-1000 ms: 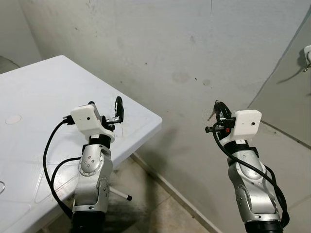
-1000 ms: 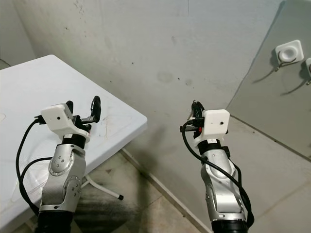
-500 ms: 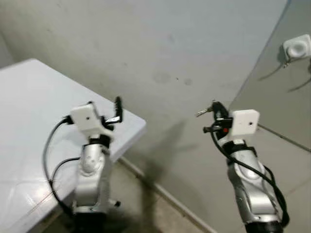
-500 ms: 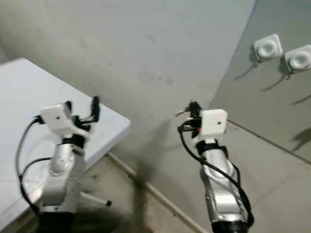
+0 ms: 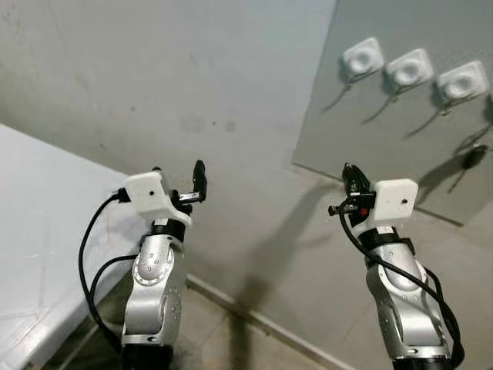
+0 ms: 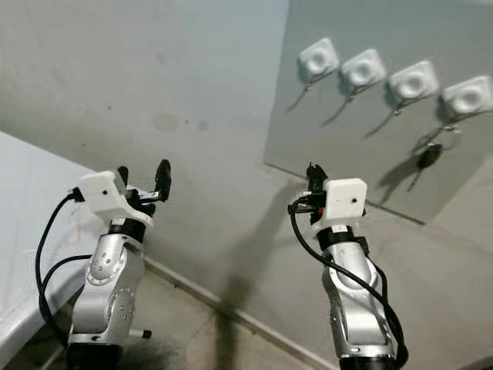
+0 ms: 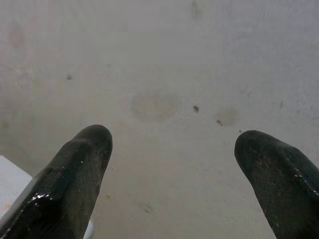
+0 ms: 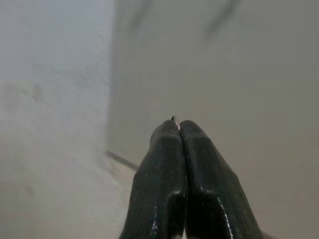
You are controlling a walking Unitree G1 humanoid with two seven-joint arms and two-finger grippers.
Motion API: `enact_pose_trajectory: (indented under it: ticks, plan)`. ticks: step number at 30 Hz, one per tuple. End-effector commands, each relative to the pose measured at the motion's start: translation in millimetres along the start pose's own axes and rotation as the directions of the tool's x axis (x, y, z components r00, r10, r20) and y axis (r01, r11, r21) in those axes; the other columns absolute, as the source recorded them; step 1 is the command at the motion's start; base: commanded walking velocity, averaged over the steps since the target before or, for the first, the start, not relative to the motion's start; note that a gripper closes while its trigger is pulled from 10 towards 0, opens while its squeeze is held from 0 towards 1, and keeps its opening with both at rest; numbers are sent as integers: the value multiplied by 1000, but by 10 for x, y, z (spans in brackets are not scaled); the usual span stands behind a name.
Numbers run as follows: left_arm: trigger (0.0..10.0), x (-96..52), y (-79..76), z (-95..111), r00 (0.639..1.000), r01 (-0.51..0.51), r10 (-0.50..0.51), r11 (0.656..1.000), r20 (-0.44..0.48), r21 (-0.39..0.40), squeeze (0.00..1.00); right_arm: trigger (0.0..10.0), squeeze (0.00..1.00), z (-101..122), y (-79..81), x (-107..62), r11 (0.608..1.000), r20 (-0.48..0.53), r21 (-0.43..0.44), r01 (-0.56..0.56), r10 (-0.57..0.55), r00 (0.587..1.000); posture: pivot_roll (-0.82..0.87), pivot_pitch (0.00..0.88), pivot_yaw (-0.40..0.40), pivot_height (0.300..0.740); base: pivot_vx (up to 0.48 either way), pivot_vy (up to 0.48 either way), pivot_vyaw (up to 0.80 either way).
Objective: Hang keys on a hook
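Only a metal sliver (image 8: 174, 119), likely the keys, shows between the right gripper (image 8: 178, 130) fingers.

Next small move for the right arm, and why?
Probably lift the right gripper up toward the leftmost hook: it is shut on a sliver of key ring, it sits below the panel's hook row, and that hook looks free. Left gripper is open.

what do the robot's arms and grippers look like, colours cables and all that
Both arms are silver metal with rounded joint housings and dark bases. Each wrist carries a white boxy camera block. The left gripper and right gripper each have two long, textured black fingers. Black cables loop from each wrist block down beside the forearm. A small red spot shows at the right wrist.
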State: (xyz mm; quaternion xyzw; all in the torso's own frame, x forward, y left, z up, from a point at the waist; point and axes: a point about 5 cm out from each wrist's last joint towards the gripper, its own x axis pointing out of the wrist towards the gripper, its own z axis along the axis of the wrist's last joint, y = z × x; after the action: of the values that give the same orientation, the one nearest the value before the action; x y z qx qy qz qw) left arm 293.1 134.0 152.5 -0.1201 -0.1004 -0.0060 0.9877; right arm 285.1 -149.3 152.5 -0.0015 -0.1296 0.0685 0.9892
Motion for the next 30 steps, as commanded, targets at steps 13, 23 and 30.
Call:
enact_pose_trajectory:
  ticks: [13,23,30]
  plan:
    - [10000,-8,-331,219,966,243,-254,956,47,162,0,10000,0,380,40,11,993,155,35,-110,103,983,-14,0,-48,740,0,0,0]
    - [10000,0,-617,371,907,397,-416,897,70,193,0,10000,0,555,-50,47,998,230,55,-11,-2,973,-22,0,-28,740,0,0,0]
    - [10000,-54,-751,362,874,464,-482,865,59,192,0,10000,0,526,-278,-35,988,227,75,138,-152,962,-28,0,-23,740,0,0,0]
